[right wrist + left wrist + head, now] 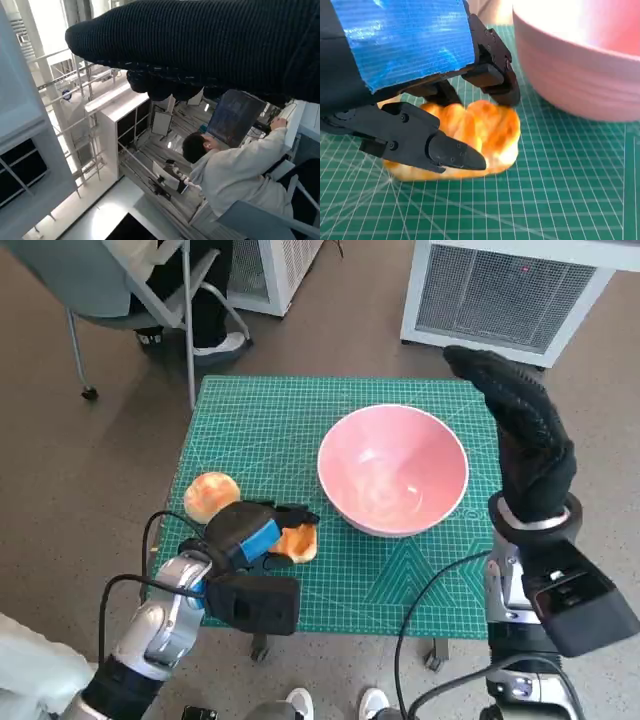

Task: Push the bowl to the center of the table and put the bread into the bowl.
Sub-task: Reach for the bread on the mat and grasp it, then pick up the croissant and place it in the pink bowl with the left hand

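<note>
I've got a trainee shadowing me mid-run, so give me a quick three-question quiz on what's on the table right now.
1. True or false: the pink bowl already has bread inside it.
2. Multiple choice: what are the left hand's fingers closed around? A) the bowl's rim B) the glazed bread piece C) nothing
3. Short answer: where does the second, round bread roll lie relative to the left hand?

Key
1. False: the bowl is empty.
2. B; the bread looks to be resting on the green cutting mat, beside the bowl.
3. On the mat just beyond the hand, on the side away from the bowl, untouched. The right hand is raised, holding nothing.
</note>
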Available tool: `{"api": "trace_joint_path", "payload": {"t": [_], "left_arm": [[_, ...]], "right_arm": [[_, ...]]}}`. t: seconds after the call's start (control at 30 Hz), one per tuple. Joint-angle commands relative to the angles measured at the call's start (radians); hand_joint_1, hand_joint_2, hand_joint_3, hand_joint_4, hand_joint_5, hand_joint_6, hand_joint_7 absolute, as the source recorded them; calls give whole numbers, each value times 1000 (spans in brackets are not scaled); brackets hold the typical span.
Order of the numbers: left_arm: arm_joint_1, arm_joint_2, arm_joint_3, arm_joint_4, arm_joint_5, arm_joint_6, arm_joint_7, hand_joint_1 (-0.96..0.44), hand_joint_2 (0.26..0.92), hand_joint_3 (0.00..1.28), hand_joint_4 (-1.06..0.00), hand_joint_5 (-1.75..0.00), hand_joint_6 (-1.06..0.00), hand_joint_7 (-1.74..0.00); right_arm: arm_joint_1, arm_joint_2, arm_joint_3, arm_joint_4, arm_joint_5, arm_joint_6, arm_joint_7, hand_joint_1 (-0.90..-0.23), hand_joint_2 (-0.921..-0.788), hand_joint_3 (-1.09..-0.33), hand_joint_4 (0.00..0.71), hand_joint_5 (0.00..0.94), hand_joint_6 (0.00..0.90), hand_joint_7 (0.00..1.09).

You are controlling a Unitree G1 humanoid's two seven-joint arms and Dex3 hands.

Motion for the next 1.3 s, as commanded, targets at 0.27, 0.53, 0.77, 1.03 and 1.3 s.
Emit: {"api": "trace_joint_path", "payload": {"t": [0.27, 0.53, 0.77, 1.03, 1.3], "left_arm": [[-17, 35, 124, -193, -57, 41, -75, 4, 920, 51, -727, -1173, -634, -1100], [-63, 35, 229, -307, -88, 69, -72, 4, 919, 16, -771, -1114, -676, -1069], [-113, 22, 304, -378, -110, 63, -38, 5, 888, 1, -839, -1054, -779, -943], [-200, -32, 306, -439, -94, 61, 15, 5, 850, 0, -885, -1066, -930, -700], [-322, -86, 209, -329, -45, -46, 99, 4, 829, 3, -941, -997, -966, -661]], "right_arm": [[22, 5, 3, 9, 4, 8, -6, -531, -921, -732, 304, 7, -1, 775], [23, 9, 4, 10, 17, 6, -1, -530, -921, -732, 304, 7, -1, 776], [25, 8, 7, 7, 28, 4, 5, -536, -921, -731, 306, 7, -1, 777], [22, 4, 6, 11, 39, 4, 11, -539, -921, -729, 308, 8, -1, 777], [17, 4, 5, 14, 38, 4, 10, -540, -921, -725, 311, 9, -1, 777]]}}
